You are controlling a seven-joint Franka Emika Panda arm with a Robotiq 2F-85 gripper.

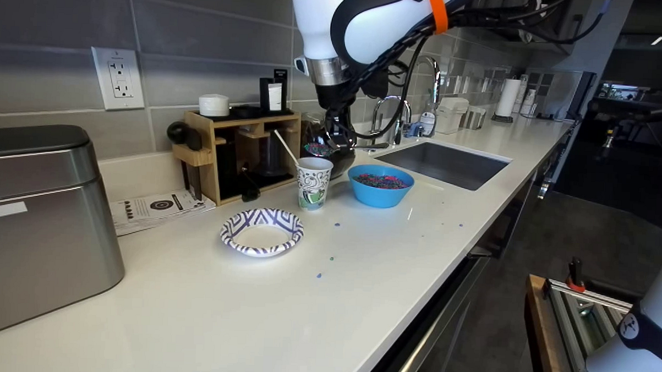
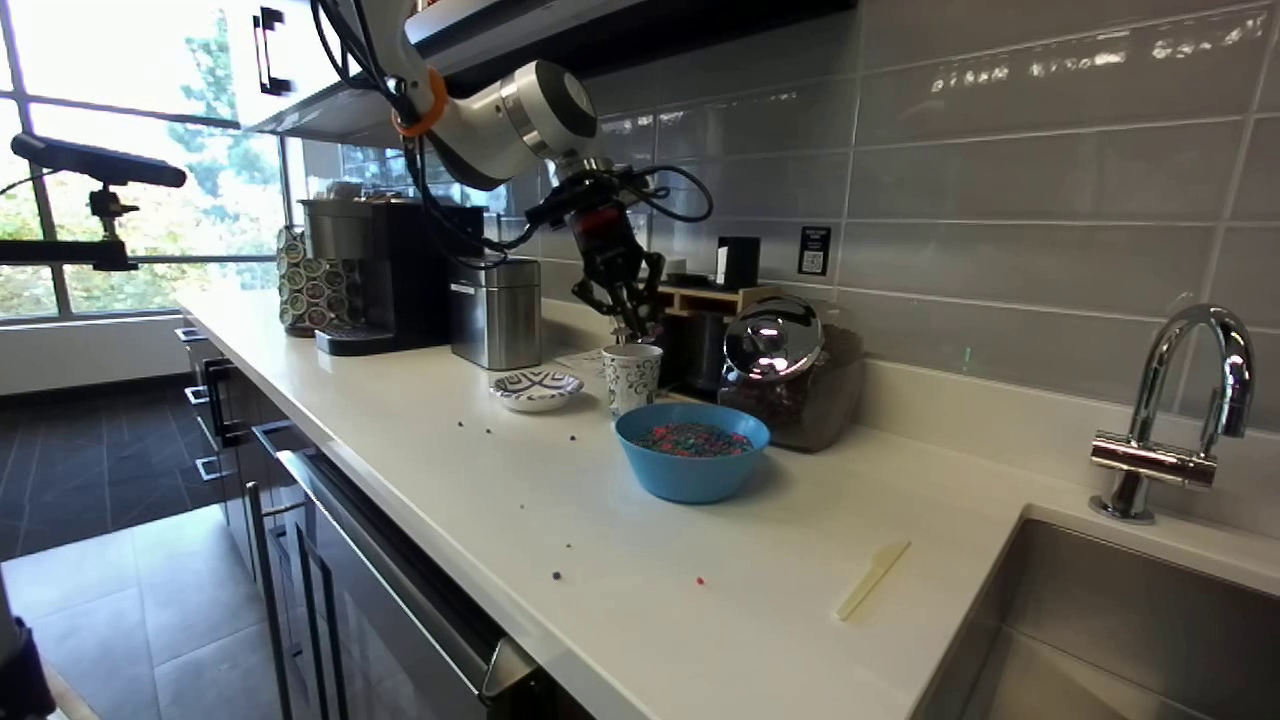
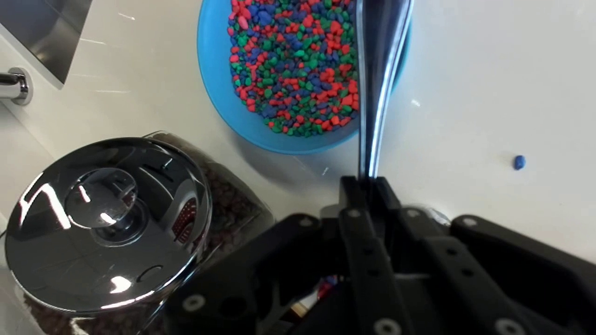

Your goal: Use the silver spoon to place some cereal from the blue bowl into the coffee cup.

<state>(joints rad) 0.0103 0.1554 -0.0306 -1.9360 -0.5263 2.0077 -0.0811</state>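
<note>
My gripper (image 3: 368, 186) is shut on the handle of the silver spoon (image 3: 372, 93). The handle stretches over the blue bowl (image 3: 214, 83), which holds red, green and blue cereal bits (image 3: 293, 70). In an exterior view the gripper (image 1: 341, 135) is above and behind the white coffee cup (image 1: 313, 188). The spoon's scoop, heaped with bits (image 1: 318, 149), shows there just above the cup's rim. The blue bowl (image 1: 379, 196) stands beside the cup. An exterior view also shows the gripper (image 2: 625, 310) over the cup (image 2: 632, 380). In the wrist view the fingers mostly hide the scoop and cup.
A pale stick (image 1: 286, 147) leans up from the cup. A glass jar with a shiny lid (image 3: 111, 223) stands close behind. A patterned dish (image 1: 260, 247), a wooden organizer (image 1: 216, 160), a plastic knife (image 2: 875, 580) and scattered bits lie around. The sink (image 1: 447, 162) is beyond the bowl.
</note>
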